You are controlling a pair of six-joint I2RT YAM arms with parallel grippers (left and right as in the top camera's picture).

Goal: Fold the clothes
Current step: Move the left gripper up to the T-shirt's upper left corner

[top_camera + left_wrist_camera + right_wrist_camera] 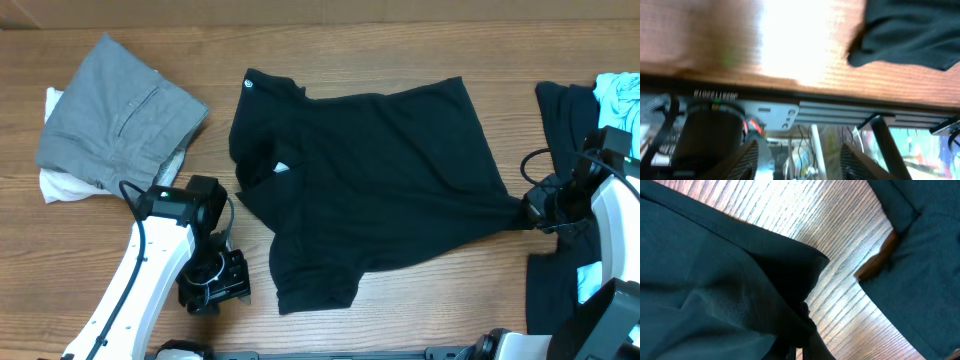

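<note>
Right hand [537, 212] is clamped on the shirt's [380, 170] hem corner at the right, and the cloth draws to a taut point there. I judge it pins that corner so the body lies flat for a fold. Left hand [214, 284] hovers off the cloth near the table's [430, 300] front edge, fingers apart and empty, probably free to take the nearby sleeve. The shirt lies mid-table, spread mostly flat, collar toward the left, hem toward the right, long axis running left to right. A folded grey garment [115, 115] sits far left.
</note>
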